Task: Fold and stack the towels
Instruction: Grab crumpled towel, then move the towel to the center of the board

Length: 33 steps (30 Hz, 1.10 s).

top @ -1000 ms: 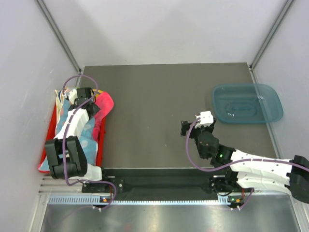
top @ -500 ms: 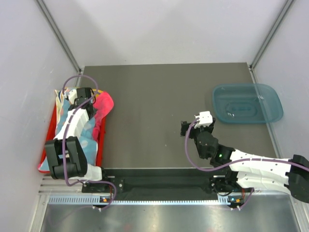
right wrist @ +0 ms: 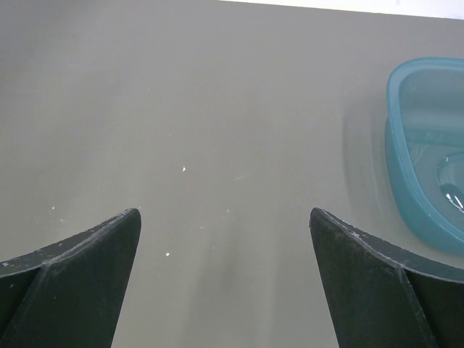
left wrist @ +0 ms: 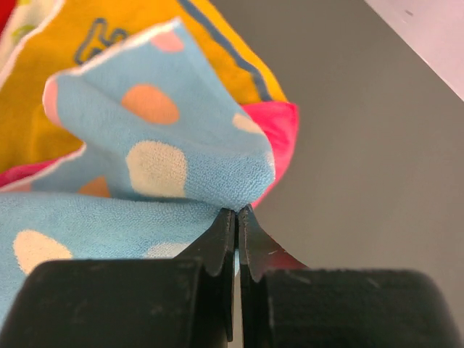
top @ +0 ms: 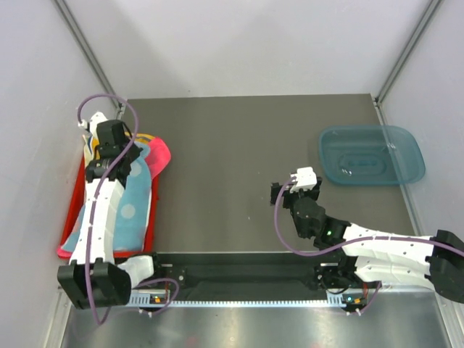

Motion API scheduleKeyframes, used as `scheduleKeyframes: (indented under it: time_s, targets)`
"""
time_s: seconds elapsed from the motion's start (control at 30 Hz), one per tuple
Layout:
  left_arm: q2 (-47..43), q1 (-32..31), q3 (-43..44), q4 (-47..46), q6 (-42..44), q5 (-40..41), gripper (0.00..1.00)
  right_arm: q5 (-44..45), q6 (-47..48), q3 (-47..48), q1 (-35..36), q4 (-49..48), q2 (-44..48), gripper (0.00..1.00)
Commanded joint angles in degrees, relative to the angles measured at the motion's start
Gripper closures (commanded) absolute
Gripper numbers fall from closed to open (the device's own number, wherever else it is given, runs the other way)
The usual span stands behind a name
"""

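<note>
The towels lie heaped in the red tray (top: 151,221) at the table's left edge. On top is a light blue towel with orange and cream dots (top: 134,194) (left wrist: 167,138). A yellow towel (top: 147,137) (left wrist: 69,80) and a hot pink one (top: 162,154) (left wrist: 281,123) lie under it. My left gripper (top: 130,156) (left wrist: 237,214) is shut on a bunched fold of the dotted towel and holds it up off the pile. My right gripper (top: 278,191) (right wrist: 225,243) hangs open over bare table, nothing between its fingers.
A translucent teal bin (top: 371,154) (right wrist: 428,152) sits at the right side of the dark table (top: 239,145). Grey walls close in the left, right and back. The red tray hugs the left wall.
My left gripper went from open to shut on the dotted towel, then the left arm rose and drew the cloth up. The right arm stayed still.
</note>
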<state>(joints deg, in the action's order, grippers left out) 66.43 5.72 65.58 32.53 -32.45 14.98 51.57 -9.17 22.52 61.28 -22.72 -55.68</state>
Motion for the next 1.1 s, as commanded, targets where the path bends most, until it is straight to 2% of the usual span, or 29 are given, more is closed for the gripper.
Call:
scheduleKeyframes:
  time_s: [0.0,0.03,0.17,0.27,0.47,0.57,0.63,0.8,0.93,1.07]
  targets:
    - [-3.1,-3.2,1.7,1.7,2.3,-3.9,1.0,0.5,-0.1,1.9,0.4,-2.1,0.4,0.0]
    - [-4.1,-4.5,2.0,2.2,2.3,-3.6,1.0,0.5,-0.2,1.8,0.4,-2.2,0.6,0.0]
    - [-5.3,-17.5,3.6,3.0,2.3,0.0,1.0,1.3,-0.4,0.8,0.4,-2.9,1.9,0.0]
    - [-4.4,-24.8,4.0,3.6,0.5,0.0,1.0,2.5,-1.0,0.3,-0.2,-3.0,3.0,0.0]
    - [-0.3,-40.9,0.0,-0.6,-3.4,3.6,1.0,2.5,-8.5,6.2,-4.8,10.3,5.5,0.0]
    - [4.2,-48.8,-1.4,-4.2,-5.3,4.1,1.0,2.3,-10.1,8.8,-6.6,13.7,5.3,0.0]
    - [8.4,-54.5,-2.1,-6.9,-6.7,4.4,1.0,2.5,-12.2,11.7,-8.1,19.6,4.9,0.0]
    - [15.8,-62.6,-4.2,-13.4,-9.3,1.6,1.0,-1.8,-15.4,15.0,-13.9,30.2,5.9,0.0]
    - [20.0,-71.5,-4.7,-19.1,-10.8,-0.6,1.0,-10.2,-14.9,14.7,-21.1,31.2,8.0,0.0]
    - [27.5,-79.1,-0.7,-21.7,-10.5,-3.0,1.0,-12.5,-13.9,16.3,-23.0,32.5,6.6,0.0]
